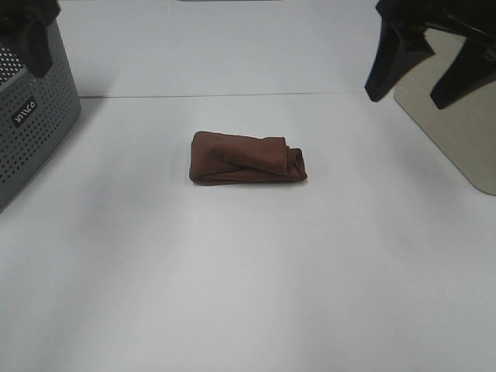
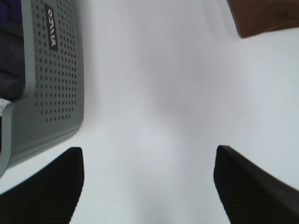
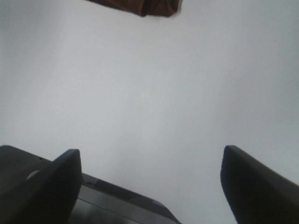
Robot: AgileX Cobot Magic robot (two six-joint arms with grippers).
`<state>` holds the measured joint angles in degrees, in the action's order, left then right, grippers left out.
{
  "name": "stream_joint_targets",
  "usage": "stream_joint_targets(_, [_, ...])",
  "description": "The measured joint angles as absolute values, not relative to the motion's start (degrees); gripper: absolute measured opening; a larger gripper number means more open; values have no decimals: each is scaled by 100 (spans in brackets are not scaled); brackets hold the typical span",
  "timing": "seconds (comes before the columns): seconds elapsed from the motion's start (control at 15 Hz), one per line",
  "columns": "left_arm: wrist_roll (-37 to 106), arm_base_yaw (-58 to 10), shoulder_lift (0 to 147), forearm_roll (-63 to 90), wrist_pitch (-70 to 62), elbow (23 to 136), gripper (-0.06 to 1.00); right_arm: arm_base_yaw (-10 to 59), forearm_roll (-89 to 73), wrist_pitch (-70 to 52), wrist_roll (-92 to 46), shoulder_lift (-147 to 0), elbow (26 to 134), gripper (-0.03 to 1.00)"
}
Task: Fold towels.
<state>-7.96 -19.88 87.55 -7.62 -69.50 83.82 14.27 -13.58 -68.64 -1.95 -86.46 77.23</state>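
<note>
The dark reddish-brown towel (image 1: 246, 159) lies folded into a small, slightly bunched bundle in the middle of the white table. A corner of it shows in the left wrist view (image 2: 264, 16) and an edge in the right wrist view (image 3: 140, 5). My left gripper (image 2: 147, 186) is open and empty, held high at the far left over the basket. My right gripper (image 1: 425, 71) is open and empty, raised at the far right, well away from the towel; it also shows in the right wrist view (image 3: 149, 186).
A grey perforated basket (image 1: 27, 116) stands at the left edge of the table, with dark cloth inside it in the left wrist view (image 2: 11, 56). A beige box stands at the right edge. The white table (image 1: 248, 294) surrounds the towel.
</note>
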Motion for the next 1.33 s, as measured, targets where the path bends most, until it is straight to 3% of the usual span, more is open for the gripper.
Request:
stream_joint_targets(0.4, [-882, -1988, 6022, -762, -6961, 5793, 73, 1427, -1083, -6732, -195, -6171, 5483, 77])
stream_joint_targets(0.6, [-871, -1988, 3736, -739, -6973, 4326, 73, 1427, -963, -6675, -344, -4509, 4280, 77])
stream_joint_targets(1.07, [-149, -1988, 630, -338, -6990, 3220, 73, 1427, -762, -6629, -607, -1369, 3128, 77])
stream_joint_targets(1.33, [344, -1988, 195, 57, -6572, 3094, 73, 1427, -493, -6171, -607, -476, 2945, 77])
